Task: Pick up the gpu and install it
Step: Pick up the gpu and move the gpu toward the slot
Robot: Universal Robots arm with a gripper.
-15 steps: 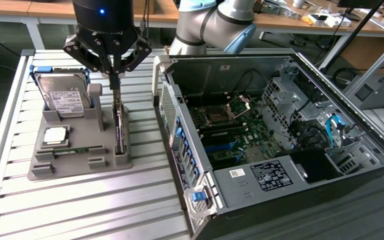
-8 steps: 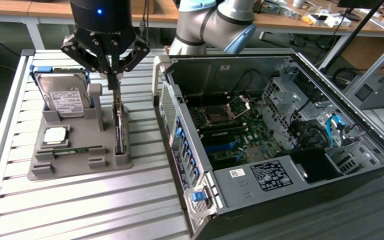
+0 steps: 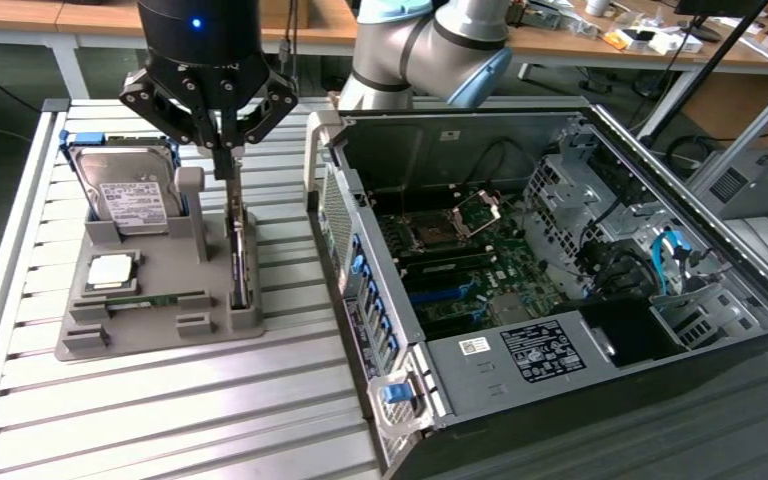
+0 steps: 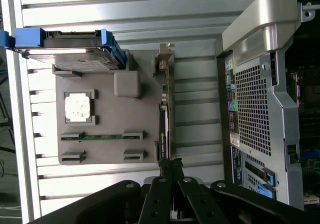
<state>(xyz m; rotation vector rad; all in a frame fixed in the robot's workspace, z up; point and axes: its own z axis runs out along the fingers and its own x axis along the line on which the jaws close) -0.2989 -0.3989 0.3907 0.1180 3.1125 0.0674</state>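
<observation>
Right, desk [image 3: 157, 420]: a slatted metal top carries everything. I want the lift to go straight up from it, with no sideways drag.
Computer case [image 3: 336, 215]: it lies open on its side at the exterior view's right, just beside the holder. I judge its raised rear wall is the thing to clear, so I would gain height before swinging that way.
Holder [image 3: 157, 325]: this grey moulded tray sits at the exterior view's left, with the hard drive [image 3: 137, 195] propped at its far end. It looks loose on the desk to me, so a crooked pull could drag or tip it along with the card.
Graphics card [image 3: 237, 250]: a thin black board stands on its long edge in the slot along the holder's side nearest the case. Its lower edge is down in that slot.
Jaws [image 3: 224, 165]: they are closed and empty above the card's upper edge, with the card directly below them. I cannot tell how far along that edge they sit.
Grip: it will be a thin hold on a long board, so I would go slowly, keep vertical and watch for any tilt as the card leaves the slot.
</observation>
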